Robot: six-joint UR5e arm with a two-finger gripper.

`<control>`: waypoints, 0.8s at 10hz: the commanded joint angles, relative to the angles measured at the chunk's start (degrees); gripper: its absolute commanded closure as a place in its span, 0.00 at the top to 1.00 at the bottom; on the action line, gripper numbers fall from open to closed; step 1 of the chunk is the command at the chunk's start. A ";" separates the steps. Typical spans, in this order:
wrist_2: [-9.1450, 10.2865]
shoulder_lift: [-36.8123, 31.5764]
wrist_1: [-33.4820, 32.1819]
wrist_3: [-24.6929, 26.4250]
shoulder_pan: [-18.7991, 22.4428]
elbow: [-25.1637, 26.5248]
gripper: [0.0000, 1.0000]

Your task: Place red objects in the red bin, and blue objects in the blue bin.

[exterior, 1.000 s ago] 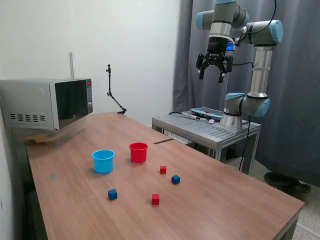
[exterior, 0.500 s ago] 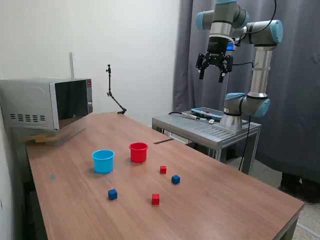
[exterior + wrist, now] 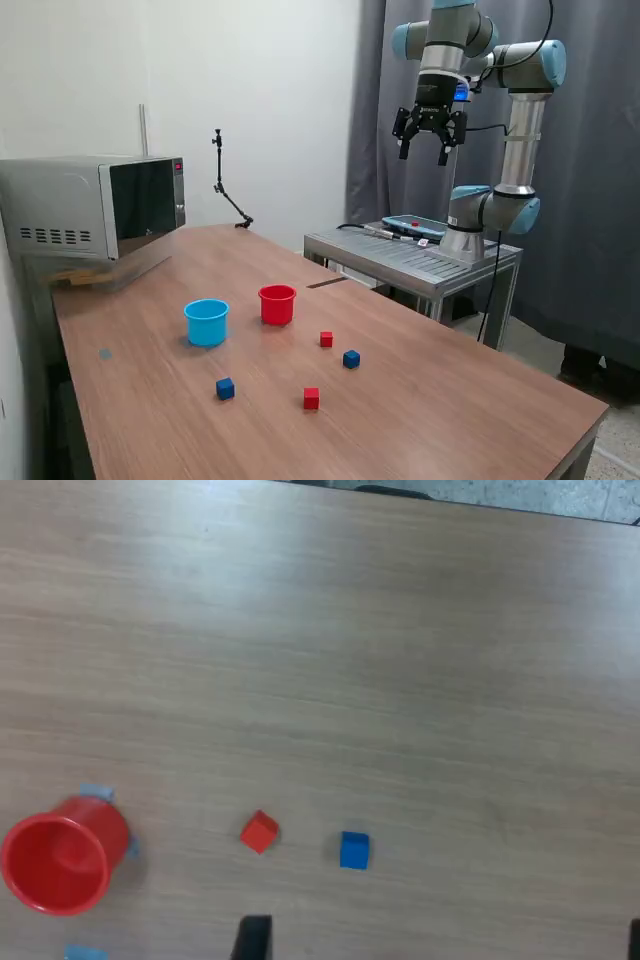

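On the wooden table stand the red bin and, to its left in the exterior view, the blue bin. Two red cubes and two dark blue cubes lie scattered in front of the bins. My gripper hangs high above the table's far side, open and holding nothing. The wrist view looks down on the red bin, one red cube and one blue cube, with a dark fingertip at the picture's edge.
A microwave sits on the table's far corner at the exterior view's left. A thin black stand rises behind the table. A grey metal platform carries the arm's base beyond the table. A dark curtain hangs behind it.
The gripper has stayed in place between the earlier frames and now. Cubes and bins have not moved.
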 commanded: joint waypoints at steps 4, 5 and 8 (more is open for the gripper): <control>0.08 0.33 -2.12 0.20 -0.28 -0.76 1.00; 0.08 1.12 -2.73 0.21 -0.45 -1.11 1.00; 0.08 5.51 -8.78 -0.32 -0.63 -3.31 1.00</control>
